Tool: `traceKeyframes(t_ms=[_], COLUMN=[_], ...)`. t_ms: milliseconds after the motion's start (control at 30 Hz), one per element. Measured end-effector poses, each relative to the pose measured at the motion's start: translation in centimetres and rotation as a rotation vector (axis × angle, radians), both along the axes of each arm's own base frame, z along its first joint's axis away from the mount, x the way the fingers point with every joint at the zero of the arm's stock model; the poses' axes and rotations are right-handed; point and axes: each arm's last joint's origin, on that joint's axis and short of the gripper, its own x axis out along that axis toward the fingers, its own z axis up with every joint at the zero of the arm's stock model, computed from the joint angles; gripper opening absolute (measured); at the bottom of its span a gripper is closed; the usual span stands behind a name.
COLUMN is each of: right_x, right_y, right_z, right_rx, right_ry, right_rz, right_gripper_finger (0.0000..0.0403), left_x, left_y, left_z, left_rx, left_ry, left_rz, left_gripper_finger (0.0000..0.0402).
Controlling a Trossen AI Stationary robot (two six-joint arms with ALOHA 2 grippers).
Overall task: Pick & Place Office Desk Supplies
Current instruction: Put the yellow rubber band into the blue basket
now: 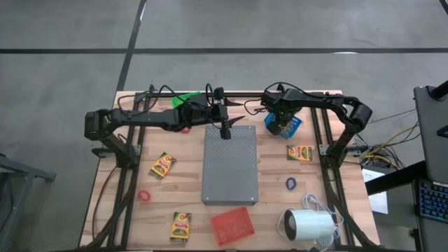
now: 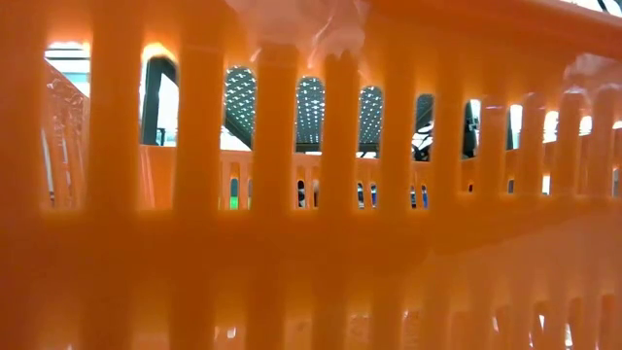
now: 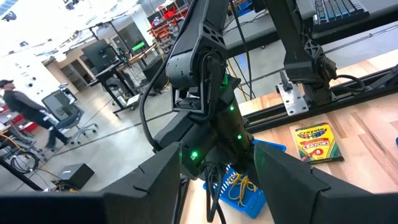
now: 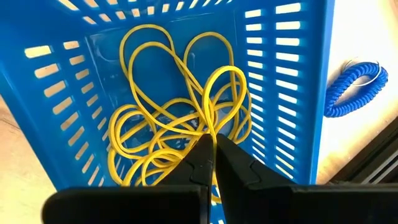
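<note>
My right gripper [image 1: 282, 123] reaches down into a blue slotted basket [image 1: 285, 126] at the table's far right and is shut on a tangle of thin yellow rubber bands [image 4: 168, 143] inside it. My left gripper [image 1: 225, 130] hovers open over the far edge of the grey perforated slab [image 1: 230, 168], touching nothing. Yellow crayon boxes lie flat on the table left of the slab [image 1: 162, 165], right of it [image 1: 299, 152] and near the front edge [image 1: 180, 225]. A red ring [image 1: 144, 196] and a blue ring [image 1: 290, 183] also lie on the wood. My right gripper [image 4: 212, 142] pinches a strand of the yellow rubber bands [image 4: 213, 127] between its two fingertips, coming from above and pointing down into the basket. One loop [image 4: 221, 78] rises toward the fingers. The rest of the tangle lies on the basket's floor.
A blue coiled ring [image 4: 354, 87] lies on the table beside the blue basket. A red slotted basket [image 1: 232, 225] and a white cylinder with a cord [image 1: 308, 224] sit near the front edge. An orange slotted wall [image 2: 311, 194] fills the low view. A person [image 3: 18, 106] stands in the room beyond.
</note>
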Motion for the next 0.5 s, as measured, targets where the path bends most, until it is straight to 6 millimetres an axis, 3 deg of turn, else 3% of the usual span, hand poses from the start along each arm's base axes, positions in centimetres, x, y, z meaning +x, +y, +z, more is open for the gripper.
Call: traceKeyframes(t_ms=[267, 500], right_x=[0.0, 0.0], right_y=[0.0, 0.0], right_z=[0.0, 0.0], right_rx=[-0.003, -0.007], right_ry=[-0.004, -0.007], right_rz=[-0.001, -0.002], right_gripper_finger=[0.0019, 0.0038], left_x=[0.0, -0.2], left_y=[0.0, 0.0], left_z=[0.0, -1.1], left_rx=[0.001, -0.026], left_ry=[0.004, 0.109], left_rz=[0.000, 0.000], left_gripper_finger=[0.0206, 0.0206])
